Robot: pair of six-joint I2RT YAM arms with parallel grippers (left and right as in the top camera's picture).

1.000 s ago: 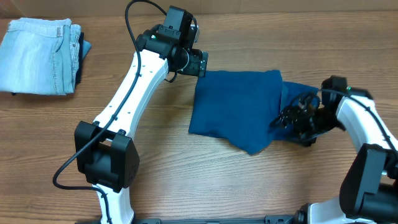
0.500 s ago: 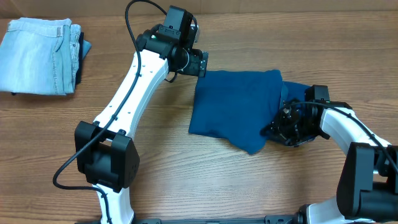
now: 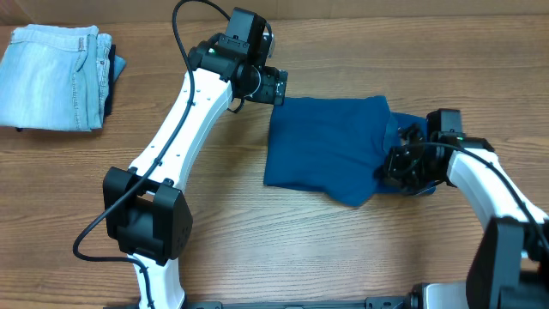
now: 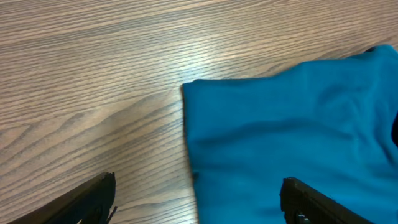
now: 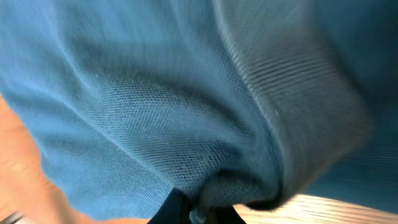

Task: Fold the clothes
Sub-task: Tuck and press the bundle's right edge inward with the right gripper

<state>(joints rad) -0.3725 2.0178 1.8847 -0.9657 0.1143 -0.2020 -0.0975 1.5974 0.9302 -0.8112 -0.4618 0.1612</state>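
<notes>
The clothes, a teal-blue knit shirt (image 3: 326, 150), lie partly folded on the wooden table right of centre. My left gripper (image 3: 279, 88) hovers at the shirt's far-left corner; in the left wrist view it (image 4: 199, 183) stands open, one finger over bare wood and the other over the shirt (image 4: 286, 137). My right gripper (image 3: 396, 167) is at the shirt's right edge. In the right wrist view its jaws (image 5: 205, 208) are shut on a bunched fold of the shirt (image 5: 186, 93), which fills that view.
Folded pale denim jeans (image 3: 51, 77) lie at the far-left corner of the wooden table (image 3: 257, 240). My left arm (image 3: 184, 129) stretches diagonally from the front left base toward the shirt.
My right gripper has closed on the shirt's right edge but has barely moved. The left arm has stayed where it was.
</notes>
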